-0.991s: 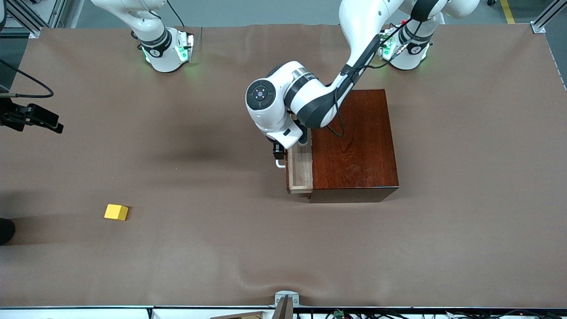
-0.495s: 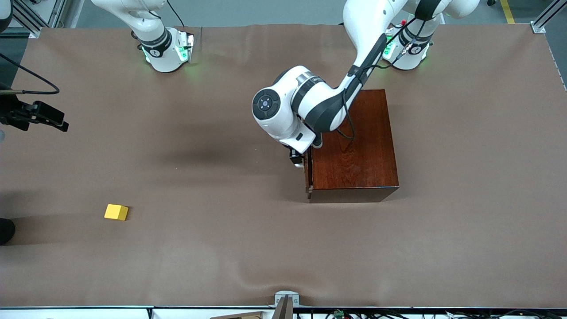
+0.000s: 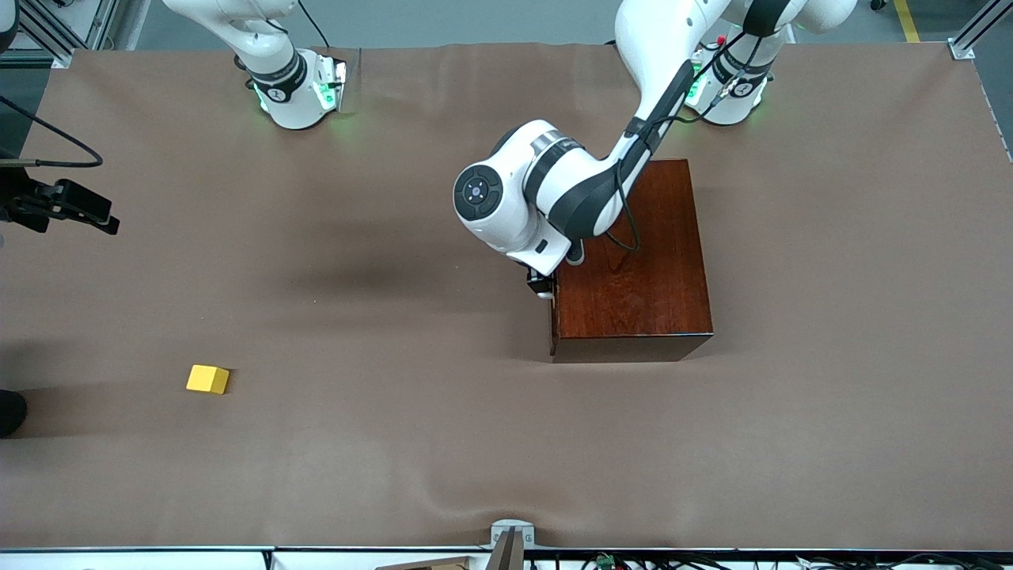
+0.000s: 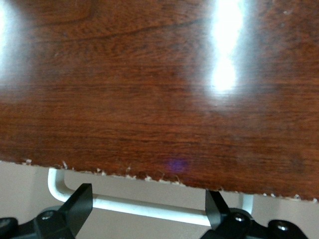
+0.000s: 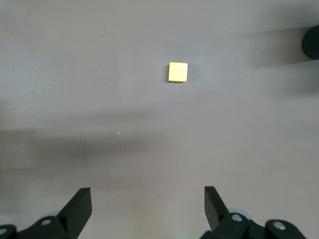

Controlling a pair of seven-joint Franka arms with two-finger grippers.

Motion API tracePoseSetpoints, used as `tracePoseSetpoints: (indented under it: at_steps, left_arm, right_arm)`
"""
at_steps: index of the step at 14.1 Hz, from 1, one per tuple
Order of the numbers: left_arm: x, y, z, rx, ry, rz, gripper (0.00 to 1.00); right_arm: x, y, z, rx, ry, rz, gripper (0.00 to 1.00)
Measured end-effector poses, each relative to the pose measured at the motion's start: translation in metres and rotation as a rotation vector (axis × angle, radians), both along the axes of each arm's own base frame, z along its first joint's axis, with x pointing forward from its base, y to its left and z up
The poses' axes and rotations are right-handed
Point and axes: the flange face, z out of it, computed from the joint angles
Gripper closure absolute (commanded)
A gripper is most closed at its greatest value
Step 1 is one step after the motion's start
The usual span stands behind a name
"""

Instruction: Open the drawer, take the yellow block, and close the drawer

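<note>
The drawer is shut flush in the glossy mahogany box (image 3: 633, 261); only its dark front edge (image 3: 552, 321) and white handle (image 3: 543, 294) show. My left gripper (image 3: 540, 285) is at the handle, low beside the box. In the left wrist view its open fingers (image 4: 79, 204) stand wide apart by the white bar (image 4: 149, 206) without gripping it, below the box top (image 4: 159, 84). The yellow block (image 3: 207, 379) lies on the table toward the right arm's end. My right gripper (image 3: 75, 212) hangs open and empty over the table edge there; the block (image 5: 178, 72) shows in its wrist view.
Brown cloth (image 3: 396, 443) covers the table, with a ripple near the front edge. A dark round object (image 3: 9, 412) sits at the table's edge near the block, and also shows in the right wrist view (image 5: 311, 42).
The drawer, open a second ago with its pale tray showing, has slid shut into the box. My left gripper moved with the handle toward the box. The right gripper barely shifted.
</note>
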Motion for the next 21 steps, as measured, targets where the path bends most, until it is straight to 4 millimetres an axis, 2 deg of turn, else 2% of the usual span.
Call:
tracePoseSetpoints:
  at_steps: [4,6,11,13,14,16,19,21]
  left_arm:
    - [-0.001,-0.001,0.001,0.002,-0.005,0.005,0.00]
    - [-0.002,-0.001,0.012,0.003,-0.015,0.013,0.00]
    - [-0.004,0.003,0.086,-0.061,-0.080,0.014,0.00]
    - [0.005,0.017,0.111,-0.073,-0.109,0.006,0.00]
    - [0.018,0.032,0.121,-0.076,-0.121,0.009,0.00]
    - [0.058,0.082,0.133,-0.080,-0.128,0.037,0.00]
    - [0.126,0.189,0.133,-0.089,-0.097,0.064,0.00]
    - [0.157,0.255,0.131,-0.109,-0.069,0.047,0.00]
  right_arm:
    - [0.000,-0.001,-0.001,0.000,0.000,-0.001,0.00]
    - [0.000,-0.001,-0.001,0.000,0.001,-0.001,0.00]
    - [0.001,-0.001,-0.001,0.000,-0.003,-0.002,0.00]
    - [0.001,-0.001,-0.001,0.000,-0.004,-0.002,0.00]
    - [0.001,-0.001,-0.001,0.000,-0.005,-0.003,0.00]
    - [0.001,-0.001,-0.001,0.000,-0.005,-0.003,0.00]
    - [0.001,-0.001,-0.001,0.000,-0.006,-0.002,0.00]
    - [0.001,-0.001,-0.001,0.000,-0.006,-0.002,0.00]
